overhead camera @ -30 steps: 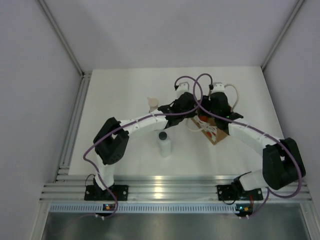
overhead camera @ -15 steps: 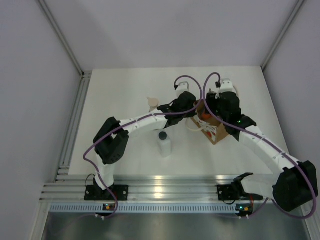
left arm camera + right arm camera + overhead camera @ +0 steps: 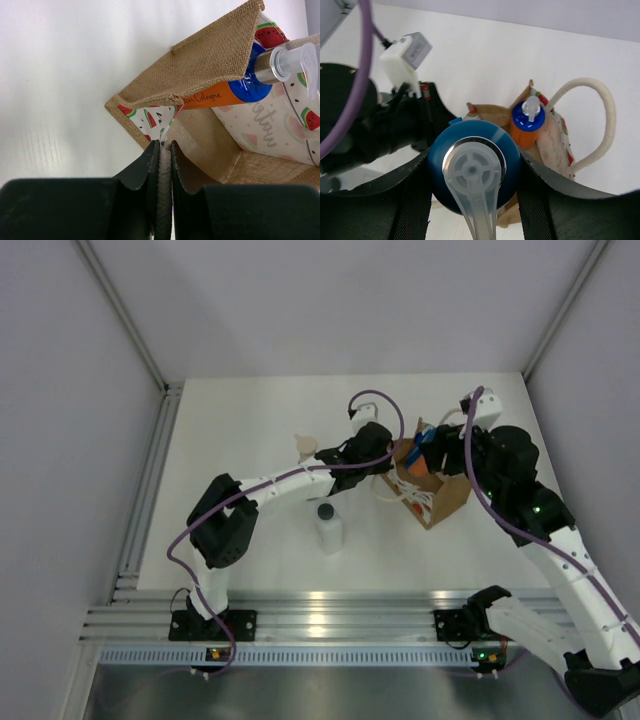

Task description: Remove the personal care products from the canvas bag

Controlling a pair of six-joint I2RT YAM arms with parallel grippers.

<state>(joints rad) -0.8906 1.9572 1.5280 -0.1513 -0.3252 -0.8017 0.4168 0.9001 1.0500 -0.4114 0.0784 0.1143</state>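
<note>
The right end effector (image 3: 474, 175) clasps a blue-capped orange bottle (image 3: 451, 150) above the canvas bag (image 3: 556, 136). The left end effector (image 3: 162, 147) is clenched on the bag's rim. A second orange bottle (image 3: 526, 129) stands inside. A white bottle (image 3: 329, 528) stands on the white tabletop (image 3: 250, 420), between pale walls (image 3: 70, 440).

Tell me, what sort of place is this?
Probably a lab test booth: a white table boxed in by plain pale walls, with two white-and-black robot arms bolted to a ribbed aluminium rail.

The blue cap (image 3: 475, 132) hides its bottle's body; the canvas bag (image 3: 205, 65) covers much of the orange bottle (image 3: 210, 96).
</note>
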